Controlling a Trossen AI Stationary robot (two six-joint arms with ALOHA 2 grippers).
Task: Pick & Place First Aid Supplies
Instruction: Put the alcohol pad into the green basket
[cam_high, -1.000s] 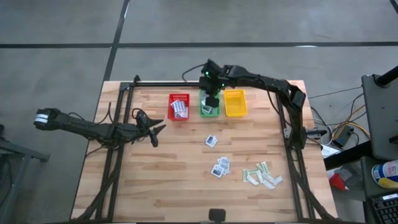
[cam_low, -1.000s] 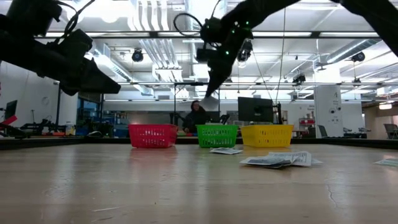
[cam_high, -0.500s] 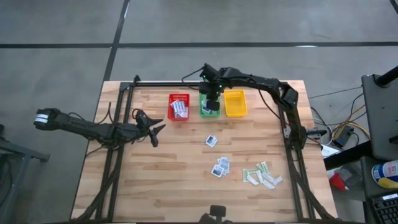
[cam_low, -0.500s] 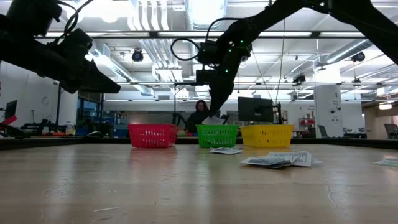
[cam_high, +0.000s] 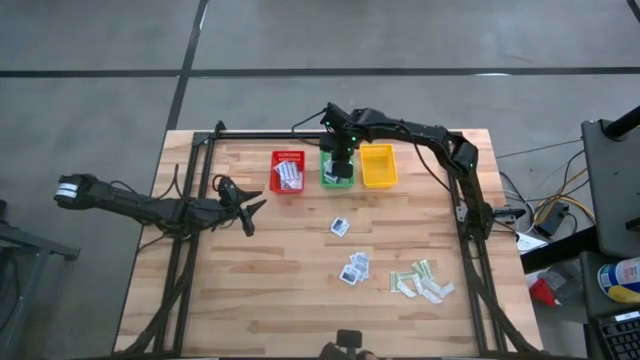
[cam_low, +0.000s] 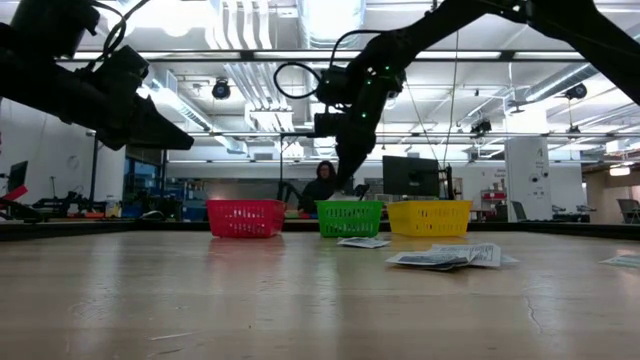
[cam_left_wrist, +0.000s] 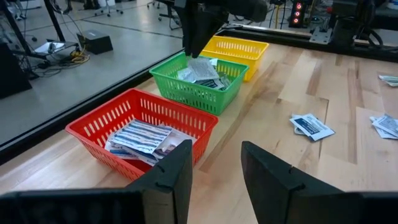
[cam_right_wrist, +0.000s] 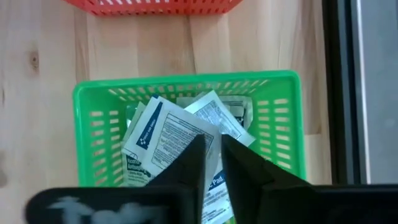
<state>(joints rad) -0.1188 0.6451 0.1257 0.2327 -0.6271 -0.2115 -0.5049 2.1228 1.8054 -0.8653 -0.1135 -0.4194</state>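
While the right gripper (cam_right_wrist: 211, 163) hangs over the green basket (cam_right_wrist: 289, 118), jaws slightly parted above a square packet (cam_right_wrist: 168, 140) lying inside, loose packets (cam_high: 353, 267) wait on the worktop (cam_high: 280, 290); left gripper (cam_left_wrist: 214, 165) idles, jaws partly open.

The high view looks straight down from well above, taking in the whole counter (cam_high: 280, 290) and floor around it. The low view sits at counter height, facing level across the boards toward the room behind. The left wrist view looks forward and slightly down along the counter, fairly near the red basket (cam_left_wrist: 140, 134). The right wrist view looks straight down, close over the green basket (cam_right_wrist: 186, 134). All four views share that green basket.
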